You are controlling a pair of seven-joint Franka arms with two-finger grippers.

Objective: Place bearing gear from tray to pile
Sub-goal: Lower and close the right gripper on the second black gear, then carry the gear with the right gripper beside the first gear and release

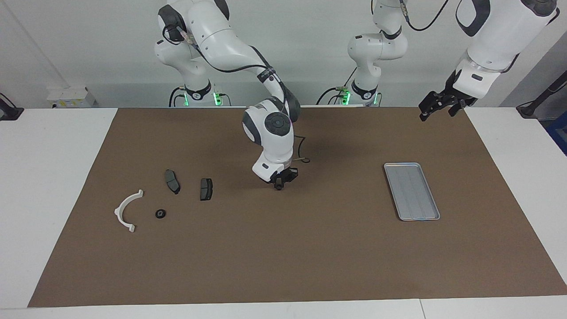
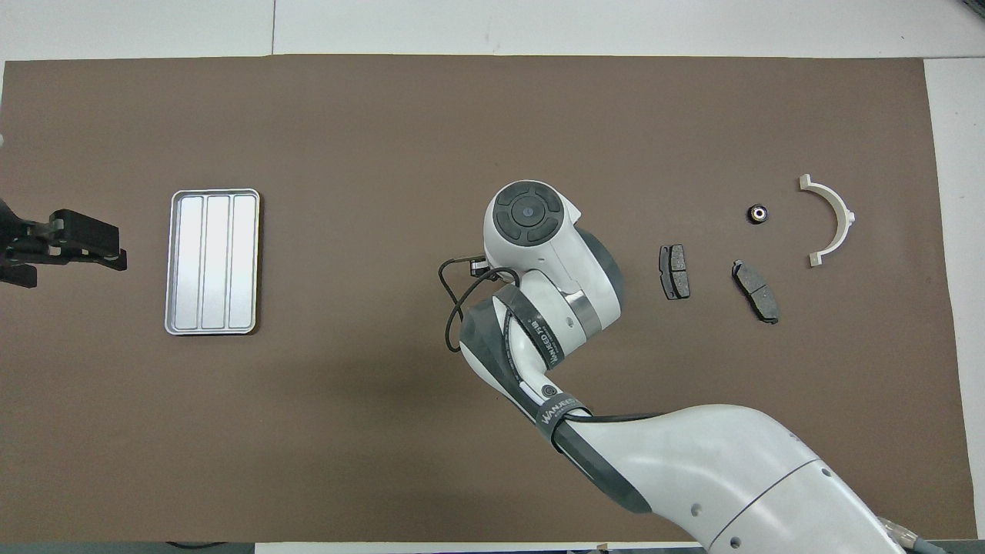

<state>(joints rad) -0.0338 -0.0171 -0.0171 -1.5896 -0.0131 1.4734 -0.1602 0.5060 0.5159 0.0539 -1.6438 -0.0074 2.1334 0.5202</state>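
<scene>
We find the right gripper point(image 1: 279, 185) low over bare mat point(image 1: 283, 248) near the middle of the table, between the pile and the tray; we cannot tell from either view how it is set, and we see nothing in it. In the overhead view the arm's wrist covers it entirely. The left gripper point(image 1: 440, 106) hangs raised over the mat's edge at the left arm's end of the table, its dark fingers point(image 2: 85, 240) spread apart and carrying nothing; that arm waits.

The tray point(image 1: 412, 191) lies flat on the mat toward the left arm's end, its ridged floor bare. The gear point(image 1: 161, 214), a small dark ring with a pale centre, rests on the mat among the pile toward the right arm's end. It sits just beside the white bracket point(image 1: 126, 210), which lies curved side toward the table's end, not touching. Two dark pads, one point(image 1: 172, 181) and the other point(image 1: 206, 189), lie nearer to the robots than the gear, apart from each other and from the gear.
</scene>
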